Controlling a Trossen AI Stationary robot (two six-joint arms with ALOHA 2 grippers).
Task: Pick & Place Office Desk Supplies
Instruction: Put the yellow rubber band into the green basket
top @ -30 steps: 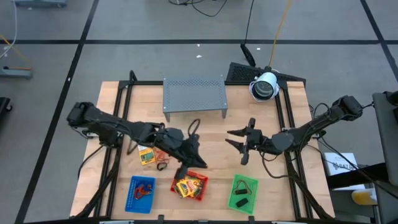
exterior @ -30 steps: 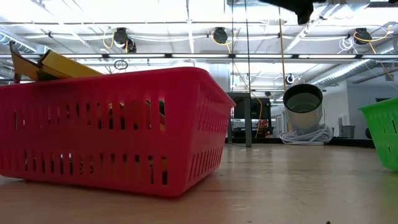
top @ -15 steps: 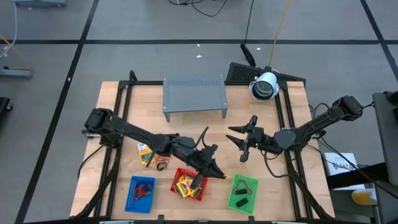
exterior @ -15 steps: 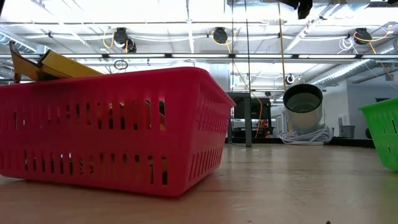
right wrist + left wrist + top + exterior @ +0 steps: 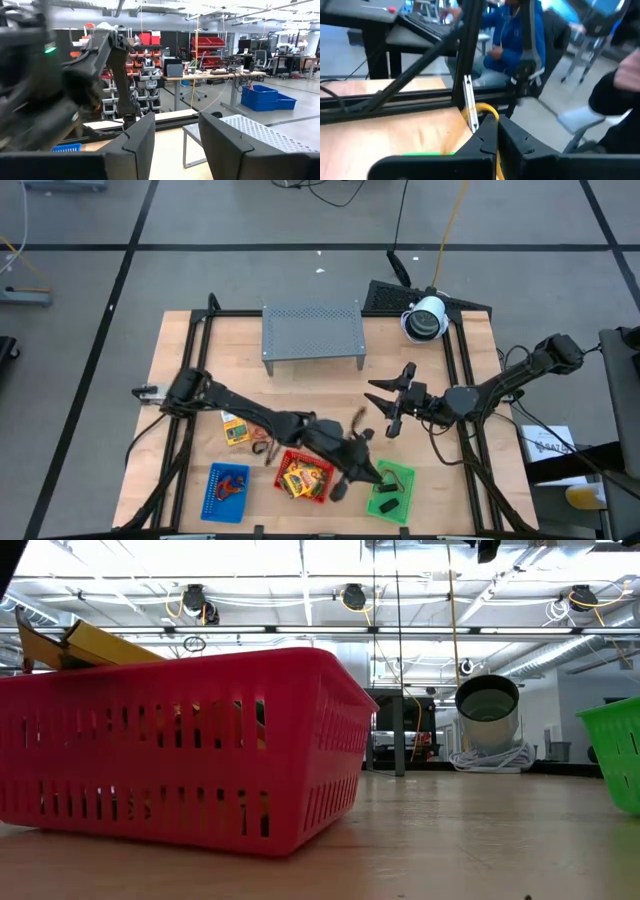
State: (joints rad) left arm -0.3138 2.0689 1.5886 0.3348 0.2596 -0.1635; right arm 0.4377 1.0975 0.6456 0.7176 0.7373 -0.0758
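Note:
My left gripper [image 5: 368, 470] reaches high over the gap between the red tray [image 5: 305, 477] and the green tray [image 5: 392, 490], shut on a thin yellow rubber band [image 5: 487, 108]. A pale narrow strip [image 5: 469, 100] stands beside the band; what it is I cannot tell. My right gripper [image 5: 390, 408] hovers open farther back, right of centre, with nothing between its fingers. A yellow packet [image 5: 236, 430] and loose rubber bands [image 5: 262, 445] lie on the table at the left. The red tray holds yellow packets [image 5: 100, 645], and the green tray holds small dark clips [image 5: 385, 505]. My left gripper pinches the yellow rubber band between its two shut fingers. The band's yellow line runs down the seam between them [image 5: 496, 150], and its loop [image 5: 487, 108] arches out past the fingertips. The fingers point nearly level toward the table's right side. The band is clear of the table.
A blue tray [image 5: 228, 490] stands at the near left. A grey perforated rack [image 5: 312, 332] stands at the far middle, with a white round device [image 5: 426, 318] at the far right. Black frame bars run along both table sides. A person in blue [image 5: 515, 35] sits beyond the table.
My left gripper has swept toward the table's right and near edges and sunk. It has gone from above the red tray's far right corner to the gap before the green tray, staying shut. My right gripper has hardly moved.

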